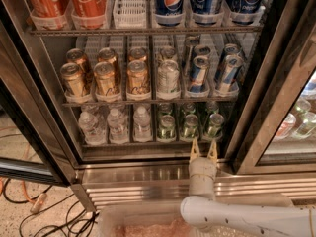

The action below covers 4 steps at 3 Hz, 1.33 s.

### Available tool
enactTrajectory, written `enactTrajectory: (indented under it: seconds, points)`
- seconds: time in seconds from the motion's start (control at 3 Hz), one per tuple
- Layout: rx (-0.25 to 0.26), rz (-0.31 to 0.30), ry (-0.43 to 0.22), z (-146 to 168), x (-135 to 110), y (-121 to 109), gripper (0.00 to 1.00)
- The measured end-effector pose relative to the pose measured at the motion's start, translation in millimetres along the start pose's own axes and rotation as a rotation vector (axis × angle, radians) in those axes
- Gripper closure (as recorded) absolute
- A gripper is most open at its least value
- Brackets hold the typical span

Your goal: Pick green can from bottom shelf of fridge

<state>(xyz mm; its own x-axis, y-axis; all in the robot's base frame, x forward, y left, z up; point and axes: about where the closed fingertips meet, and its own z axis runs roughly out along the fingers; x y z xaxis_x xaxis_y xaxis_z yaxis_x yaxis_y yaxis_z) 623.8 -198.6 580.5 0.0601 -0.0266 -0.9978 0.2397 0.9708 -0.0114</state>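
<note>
The fridge (pixel 44 107) stands open before me. Its bottom shelf (pixel 148 143) holds clear water bottles on the left and pale-green cans on the right, in three lanes. The front green cans sit at left (pixel 166 127), middle (pixel 189 127) and right (pixel 214 125). My gripper (pixel 203 152) is open, its two tan fingers pointing up at the shelf's front edge, just below and between the middle and right green cans. It holds nothing and touches no can.
The water bottles (pixel 117 126) fill the left of the bottom shelf. Gold-brown cans (pixel 107 79) and blue-silver cans (pixel 198 75) stand on the shelf above. Cola cans (pixel 89 4) are on top. The ribbed steel base (pixel 148 186) lies below. Cables (pixel 29 206) lie on the floor at left.
</note>
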Motion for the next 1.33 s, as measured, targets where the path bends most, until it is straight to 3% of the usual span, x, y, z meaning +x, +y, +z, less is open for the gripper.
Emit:
enactTrajectory:
  seconds: [1.33]
  points:
    - [0.1,0.001,-0.032,32.5,-9.9,-27.8,0.42]
